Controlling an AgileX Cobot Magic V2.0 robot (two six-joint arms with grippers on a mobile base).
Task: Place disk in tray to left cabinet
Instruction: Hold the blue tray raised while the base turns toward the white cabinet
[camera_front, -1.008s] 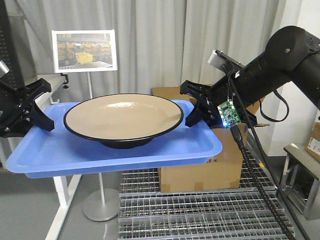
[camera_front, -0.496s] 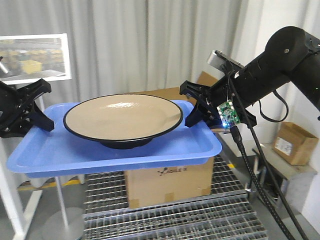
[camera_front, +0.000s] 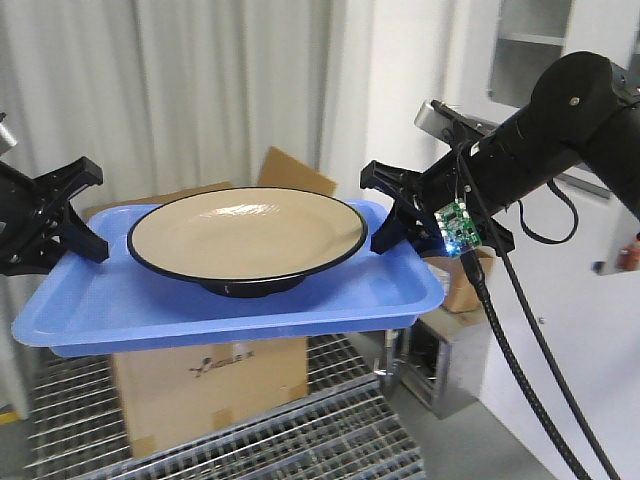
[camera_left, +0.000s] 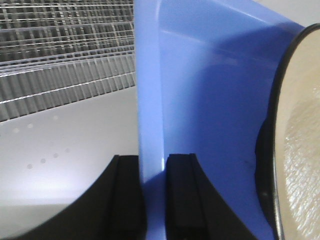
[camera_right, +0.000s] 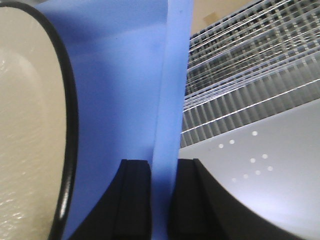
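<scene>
A pale cabinet (camera_front: 525, 75) stands at the far right behind the right arm, with one open shelf visible near the top, well apart from everything the arms carry. Grey curtains (camera_front: 200, 90) fill the back, and metal grating (camera_front: 320, 440) covers the floor below. A cardboard box (camera_front: 205, 385) sits on the grating, behind the tray. The blue tray (camera_front: 250, 300) is held in the air between the two arms, roughly level and clear of the box. The plate (camera_front: 245, 235) rests in the middle of the tray, tan inside with a black rim, its edge reaching near the tray's short ends. The left gripper (camera_front: 90, 212) is clamped on the tray's left rim; in the left wrist view its two black fingers (camera_left: 125, 195) press the blue rim from either side (the plate's black edge shows at the right of that view). The right gripper (camera_front: 378, 210) pinches the opposite rim in the same way, with its fingers (camera_right: 135, 200) closed against the blue wall. A small green circuit board (camera_front: 455, 222) with a lit blue light hangs under the right wrist.
</scene>
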